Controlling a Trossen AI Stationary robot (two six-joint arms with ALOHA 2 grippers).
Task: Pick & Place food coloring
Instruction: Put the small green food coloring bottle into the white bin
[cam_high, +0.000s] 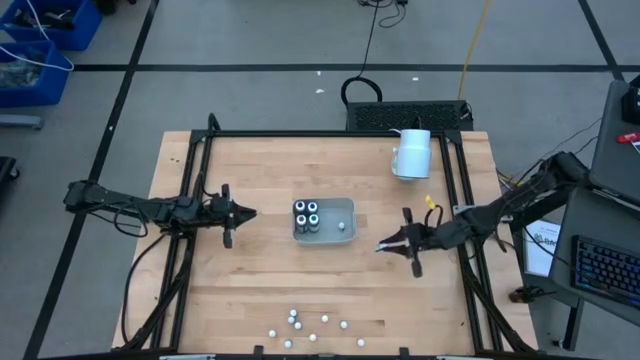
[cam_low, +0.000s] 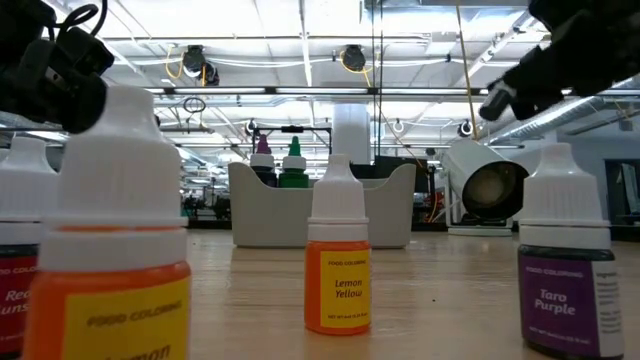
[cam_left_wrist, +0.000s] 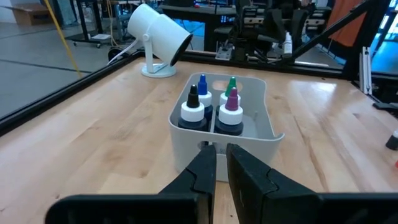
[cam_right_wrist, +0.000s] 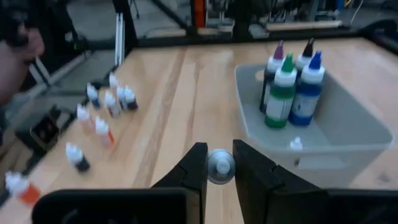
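My right gripper (cam_right_wrist: 220, 167) pinches one tiny white-capped food colouring bottle (cam_right_wrist: 220, 163), hovering just beside the pale grey plastic tray (cam_right_wrist: 348, 146). Carry step, I judge; next I lift over its wall and release inside. My left gripper (cam_left_wrist: 221, 163) waits narrow across the tray, empty.

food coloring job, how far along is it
Done: four tall bottles and one small bottle sit in the grey tray. In hand: the right gripper is shut on a small white-capped bottle beside the tray; the left gripper waits empty on the other side. Left: about ten small bottles at the table's front edge.
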